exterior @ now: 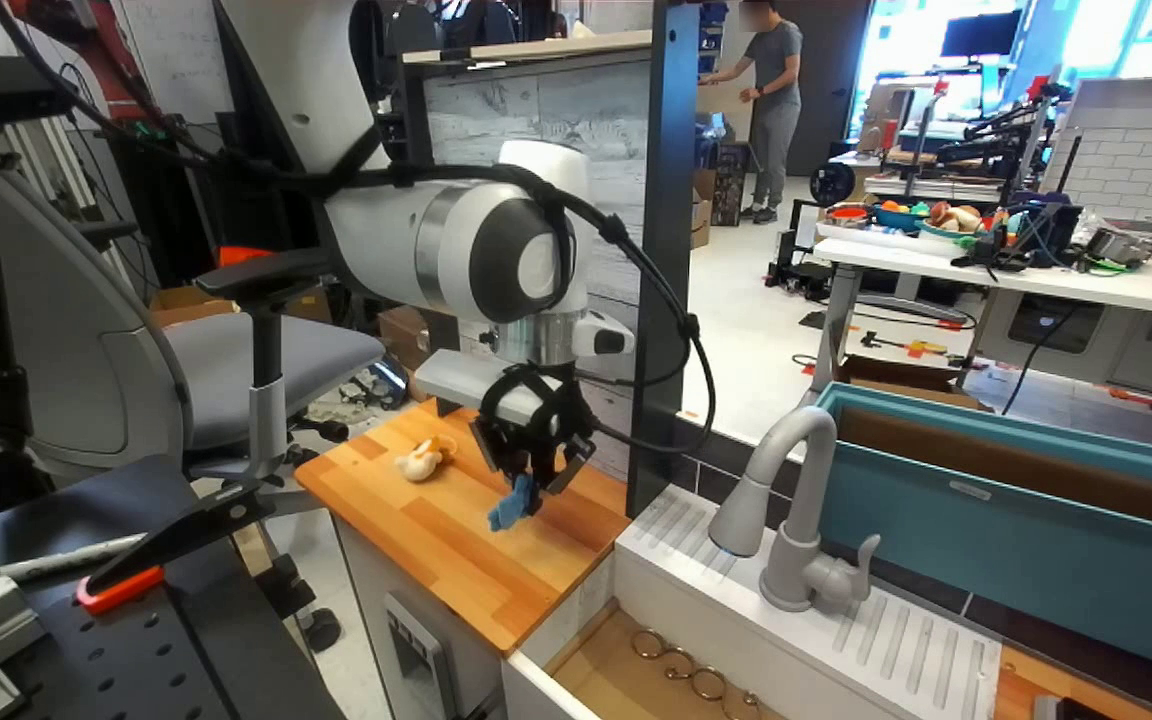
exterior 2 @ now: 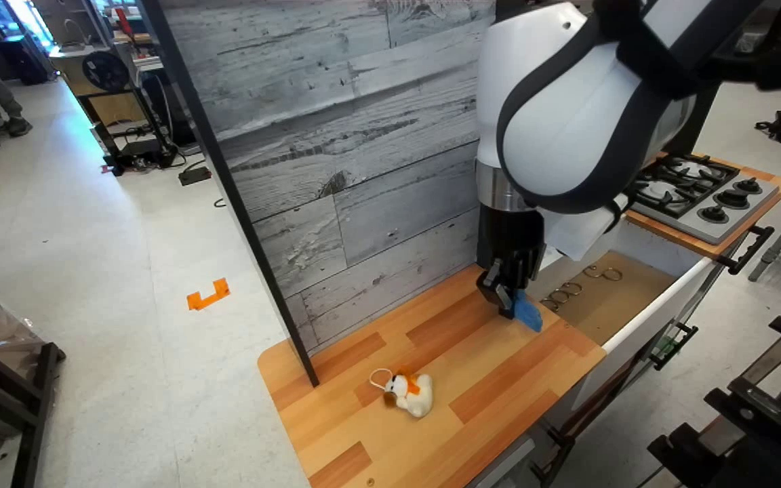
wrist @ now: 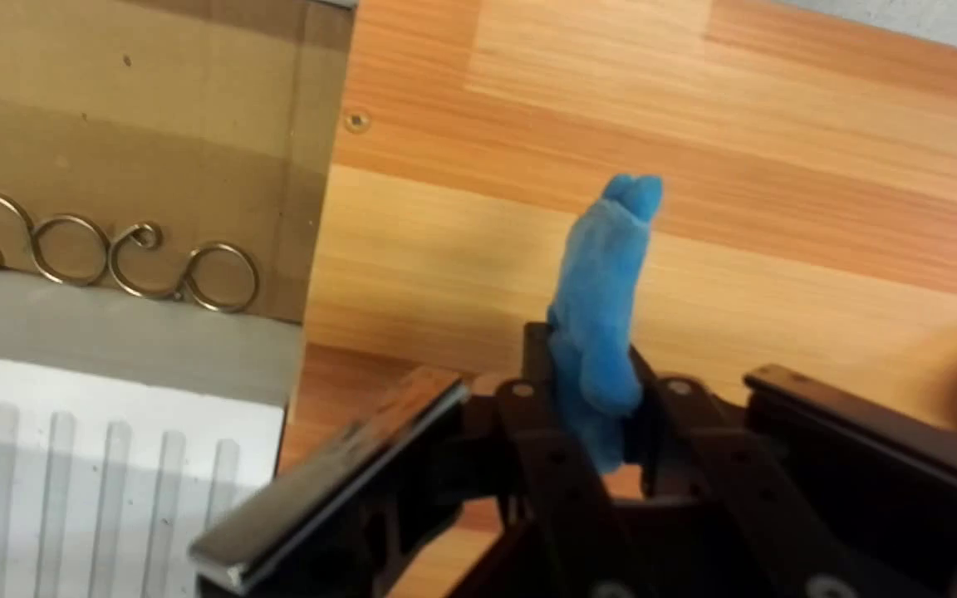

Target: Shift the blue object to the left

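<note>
Bright blue and fuzzy, the plush toy point(wrist: 601, 278) sits between the fingers point(wrist: 537, 353), which look clamped on its flanks near one end. Its long axis runs much the same way as the fingers, so the grip crosses its narrow width, and the end with two small nubs juts past the tips, away from the grey plank panel point(exterior 2: 363, 135). That end reaches over the wooden surface point(exterior 2: 458, 359); whether any of it touches the wood, I cannot tell. To one flank lies the sink basin point(wrist: 154, 91); to the opposite flank, well apart, lies a cream plush figure point(exterior 2: 419, 398) with some orange on it. In both exterior views, left leads along the surface away from the basin and toward that figure; the wrist view shows those sides swapped. Read from outside, then, the task likely calls for a sideways carry, across the toy's length rather than along it, stopping short of the figure.
</note>
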{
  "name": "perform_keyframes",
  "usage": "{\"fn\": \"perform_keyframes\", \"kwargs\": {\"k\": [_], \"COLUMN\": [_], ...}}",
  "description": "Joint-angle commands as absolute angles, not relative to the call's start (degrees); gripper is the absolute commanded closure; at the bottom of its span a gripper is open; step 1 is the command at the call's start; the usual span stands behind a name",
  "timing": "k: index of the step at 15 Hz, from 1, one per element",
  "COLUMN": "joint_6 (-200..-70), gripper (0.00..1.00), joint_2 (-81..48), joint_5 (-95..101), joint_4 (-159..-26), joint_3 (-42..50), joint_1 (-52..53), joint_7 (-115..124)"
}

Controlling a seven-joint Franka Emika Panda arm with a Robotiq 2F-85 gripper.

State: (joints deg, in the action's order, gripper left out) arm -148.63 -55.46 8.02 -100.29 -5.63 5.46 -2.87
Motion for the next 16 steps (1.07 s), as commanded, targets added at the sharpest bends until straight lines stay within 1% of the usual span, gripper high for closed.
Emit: {"fn": "perform_keyframes", "kwargs": {"k": [1,8,13,16], "joint_6": [-147.4,-146.9,-146.4,-145.1], "gripper": [0.96,0.96,0.96,0.96], "joint_2": [-52.9,-57.2,-61.7,-63.3], "joint_5": [6.3,6.4,6.5,6.4], "joint_4": [-100.8,-94.1,-87.9,-86.6], "joint_3": [-6.7,-6.1,-6.3,-6.7], "joint_1": [7.3,10.7,11.1,11.0], "joint_7": [-2.4,-0.5,-1.1,-1.7]}}
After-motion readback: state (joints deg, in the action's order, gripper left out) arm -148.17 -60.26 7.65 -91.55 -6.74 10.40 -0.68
